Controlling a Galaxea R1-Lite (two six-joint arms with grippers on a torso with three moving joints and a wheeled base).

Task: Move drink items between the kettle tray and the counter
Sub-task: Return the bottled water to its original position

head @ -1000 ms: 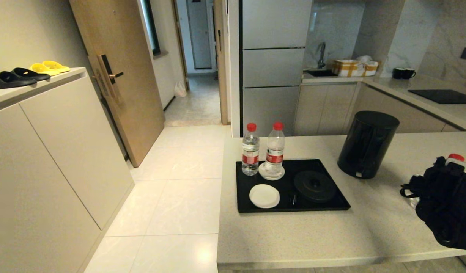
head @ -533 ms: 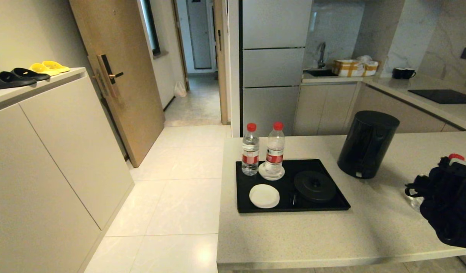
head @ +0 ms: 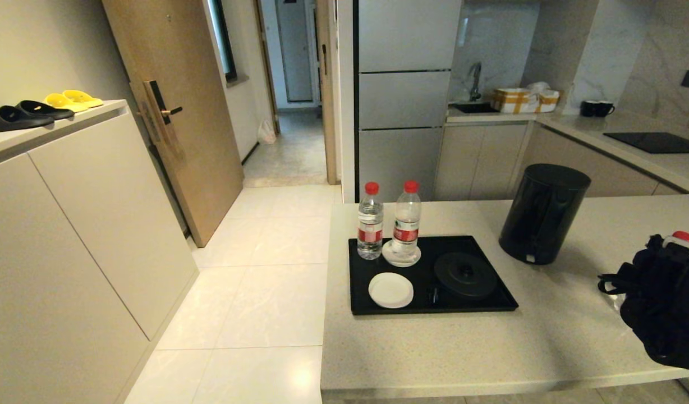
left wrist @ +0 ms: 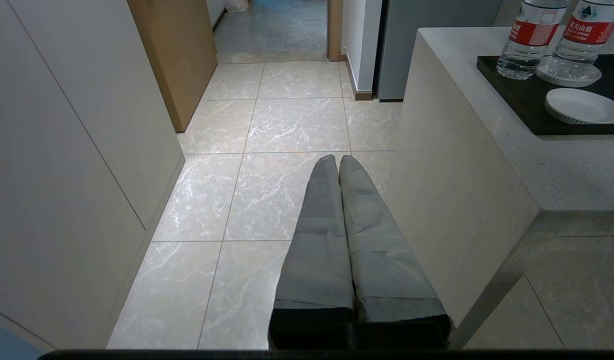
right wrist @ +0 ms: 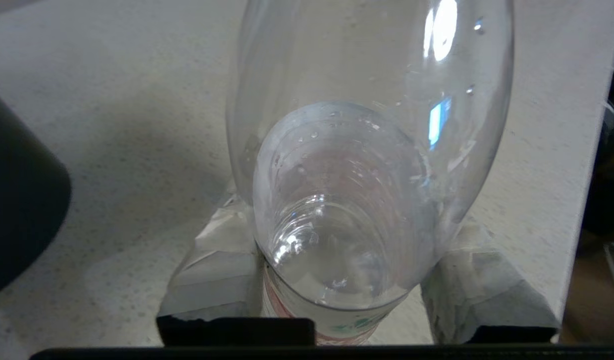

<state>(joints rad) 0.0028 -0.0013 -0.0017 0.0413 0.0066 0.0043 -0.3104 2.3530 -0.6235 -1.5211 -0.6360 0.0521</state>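
Two clear plastic water bottles (head: 371, 221) with red caps and red paper labels stand upright at the far left corner of the tray (head: 490, 292), a flat black rectangle with a low rim lying on the pale speckled stone worktop (head: 434, 348); the left one stands on the tray floor, the right one (head: 407, 219) on a white round saucer (head: 401, 257). A second white saucer (head: 390, 290), bare and with a ribbed edge, lies nearer the tray's front edge, and a round black kettle base (head: 465, 274) with a raised centre takes up the tray's right half. The kettle (head: 543, 213), a tall matte black cylinder, stands on the worktop just off the tray's far right corner. Well to the right of the tray, near the worktop's edge, a third bottle (right wrist: 367, 165) sits between the padded grey fingers (right wrist: 217, 280) of the right hand (head: 658, 280); in the right wrist view both pads lie against its smooth rounded sides, so the hand is closed around it, and only its red cap (head: 684, 237) shows above the black wrist in the head view. Whether its base touches the stone cannot be told. The left hand (left wrist: 338, 165) hangs parked over the marbled floor tiles, to the left of the worktop's thick end, its two cloth-covered fingers pressed together.
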